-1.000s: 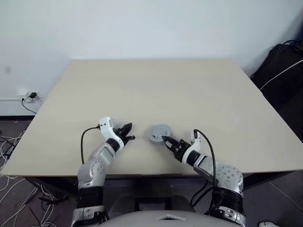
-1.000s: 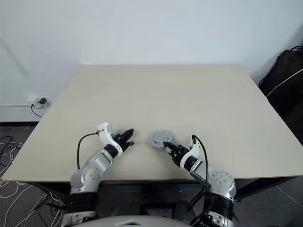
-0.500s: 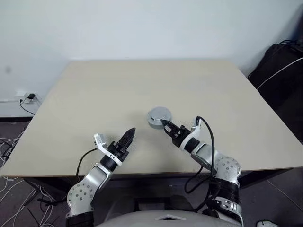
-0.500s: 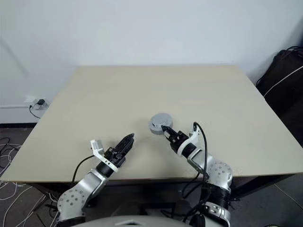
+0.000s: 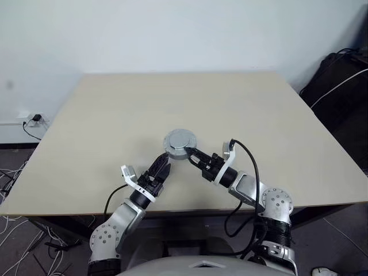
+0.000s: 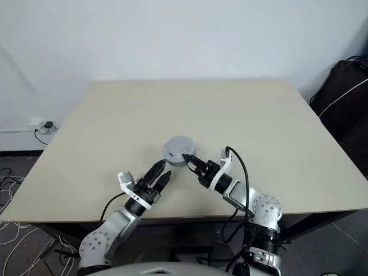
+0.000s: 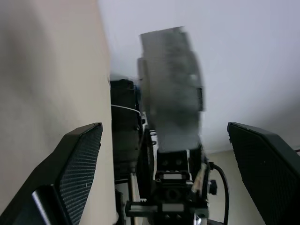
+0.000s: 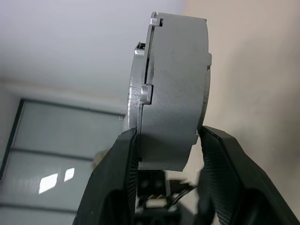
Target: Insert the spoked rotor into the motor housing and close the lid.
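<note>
My right gripper (image 5: 190,154) is shut on a round silver-grey drum (image 5: 180,142) and holds it above the table (image 5: 172,98). In the right wrist view the drum (image 8: 178,84) is two parts joined along a seam, the lid against the motor housing, clamped edge-on across its thickness by the gripper (image 8: 168,136). My left gripper (image 5: 163,164) stands open just to the left of the drum and below it, with nothing in it. Its wrist view looks between its fingers (image 7: 79,159) at the drum (image 7: 171,89). The spoked rotor is out of view.
A dark bag (image 5: 345,75) with a white cable lies off the table's right side. A wall socket with cables (image 5: 34,118) is on the left, near the floor.
My right gripper has lifted the drum off the table and carried it up and to the left. My left gripper has opened, rolled, and moved in toward the drum.
</note>
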